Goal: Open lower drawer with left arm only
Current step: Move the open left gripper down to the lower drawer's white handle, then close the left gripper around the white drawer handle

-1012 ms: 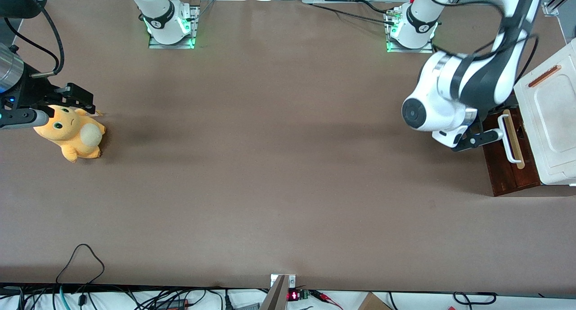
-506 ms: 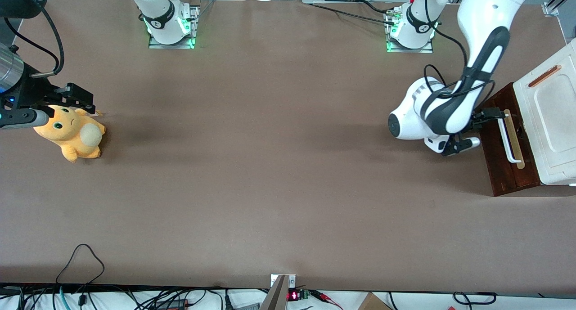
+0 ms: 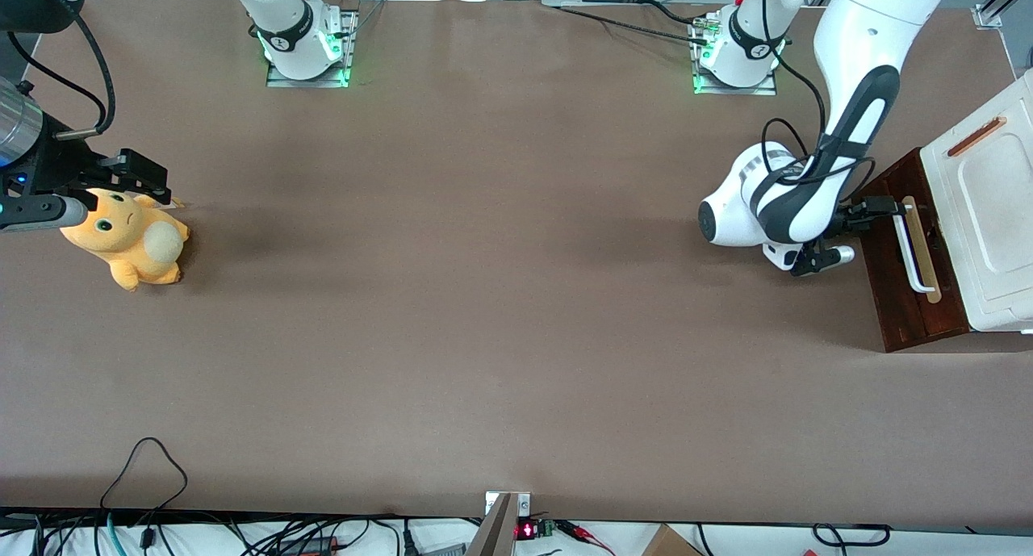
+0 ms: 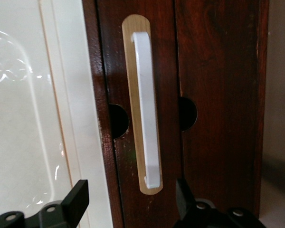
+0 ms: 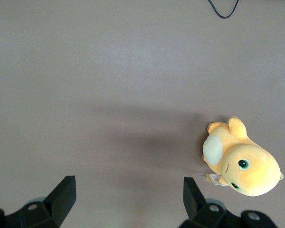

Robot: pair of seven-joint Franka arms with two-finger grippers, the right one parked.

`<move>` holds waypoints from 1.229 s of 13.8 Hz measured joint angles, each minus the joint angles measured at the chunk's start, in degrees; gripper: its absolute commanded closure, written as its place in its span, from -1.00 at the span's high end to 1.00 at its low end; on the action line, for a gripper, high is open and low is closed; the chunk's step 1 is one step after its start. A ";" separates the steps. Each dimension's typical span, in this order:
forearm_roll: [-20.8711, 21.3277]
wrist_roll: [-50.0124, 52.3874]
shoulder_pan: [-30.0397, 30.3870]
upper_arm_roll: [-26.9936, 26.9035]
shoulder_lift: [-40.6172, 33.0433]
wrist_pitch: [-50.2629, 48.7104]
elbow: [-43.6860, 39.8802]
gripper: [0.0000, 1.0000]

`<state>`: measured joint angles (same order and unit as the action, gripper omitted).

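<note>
The gripper (image 4: 130, 209) is wide open and holds nothing. Its two black fingers (image 4: 78, 199) stand apart, one on each side of the end of the white handle (image 4: 146, 109), and they do not touch it. In the front view the gripper (image 3: 876, 211) sits just in front of the lower drawer (image 3: 904, 273), close to the end of the handle (image 3: 910, 249) that is farther from the front camera. The handle is a long white bar on a pale wood strip (image 4: 133, 28), and the strip lies on the dark red-brown drawer front (image 4: 213, 95). Two small round dark notches (image 4: 118, 121) show in the wood, one on each side of the handle. The drawer looks shut. Right beside the dark wood is the white cabinet top (image 3: 989, 209), with a thin orange-brown strip (image 3: 976, 136) on it. The left arm (image 3: 795, 209) is white with dark grey parts, and it bends down to the gripper from its base (image 3: 736, 56) at the edge of the table farthest from the front camera. The brown table (image 3: 484, 298) spreads out wide from here. Way off, at the parked arm's end of the table, lies a small orange plush toy (image 3: 129, 241).
</note>
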<state>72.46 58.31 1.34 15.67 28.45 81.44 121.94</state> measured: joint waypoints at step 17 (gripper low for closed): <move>10.41 5.61 -5.20 -8.48 6.61 0.11 -0.49 0.00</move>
<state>82.87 63.92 -3.86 7.19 35.06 81.55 121.44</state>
